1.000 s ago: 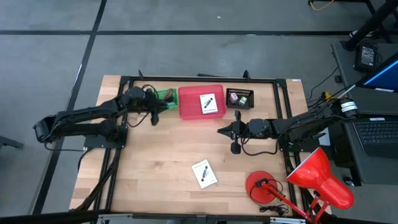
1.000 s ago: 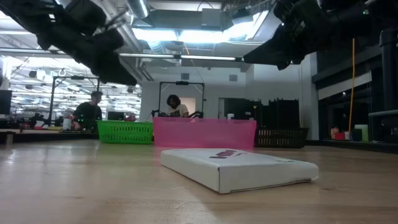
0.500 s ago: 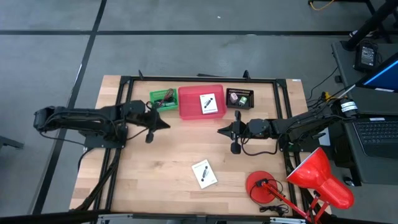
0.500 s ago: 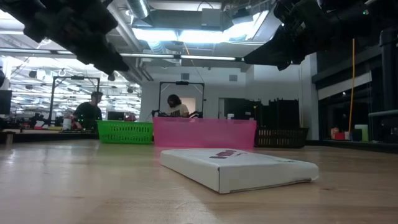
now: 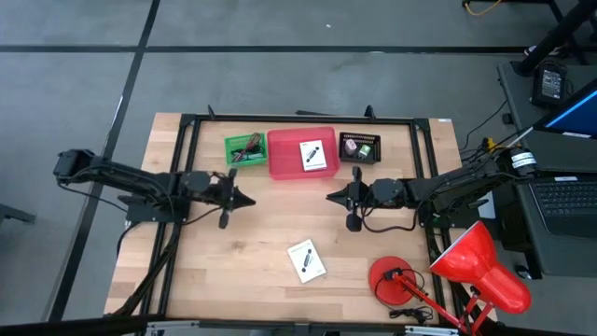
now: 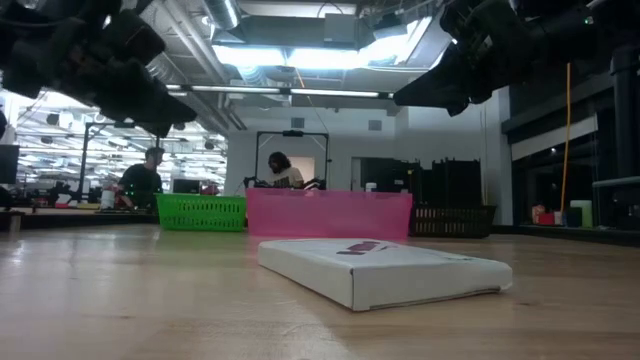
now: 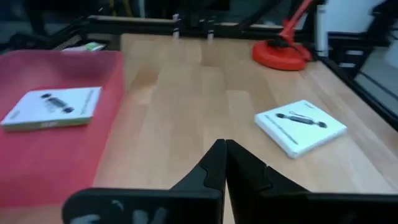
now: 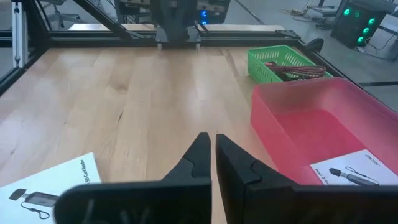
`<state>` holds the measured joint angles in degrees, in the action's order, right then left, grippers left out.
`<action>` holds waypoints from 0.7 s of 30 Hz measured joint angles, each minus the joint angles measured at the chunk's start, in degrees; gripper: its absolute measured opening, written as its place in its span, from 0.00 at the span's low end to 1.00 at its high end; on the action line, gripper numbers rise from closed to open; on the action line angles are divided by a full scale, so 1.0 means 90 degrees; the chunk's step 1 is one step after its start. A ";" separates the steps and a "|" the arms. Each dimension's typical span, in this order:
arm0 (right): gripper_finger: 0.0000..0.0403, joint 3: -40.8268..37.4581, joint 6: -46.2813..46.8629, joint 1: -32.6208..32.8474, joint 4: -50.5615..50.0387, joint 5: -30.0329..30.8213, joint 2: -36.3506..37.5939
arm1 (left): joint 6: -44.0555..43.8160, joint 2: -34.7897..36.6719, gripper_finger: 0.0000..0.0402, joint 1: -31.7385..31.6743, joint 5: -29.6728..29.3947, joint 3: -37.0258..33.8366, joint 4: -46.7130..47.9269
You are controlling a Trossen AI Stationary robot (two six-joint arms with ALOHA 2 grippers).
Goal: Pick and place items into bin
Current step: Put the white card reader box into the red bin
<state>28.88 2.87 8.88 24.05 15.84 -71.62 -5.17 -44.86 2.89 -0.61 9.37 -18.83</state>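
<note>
Wooden tabletop carries three bins along its far edge: a green bin with cords, a pink bin already holding one white card, and a dark bin. We see the one loose card lying flat near the front edge, about midway between the arms, its long axis running slightly aslant from front to back. Our left end effector hovers over the left middle, fingers pressed together and empty. Our right end effector hovers right of centre, likewise closed on nothing. We judge the right one marginally nearer; either must open and travel toward the front edge.
</note>
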 joint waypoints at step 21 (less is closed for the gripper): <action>0.02 0.0735 0.0857 0.0950 -0.1205 0.0740 -0.0064 | 0.0520 -0.0405 0.01 0.0426 -0.0119 -0.0156 -0.0441</action>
<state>35.50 10.59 17.43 13.21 22.49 -72.20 -0.49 -48.51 6.72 -1.68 7.97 -22.81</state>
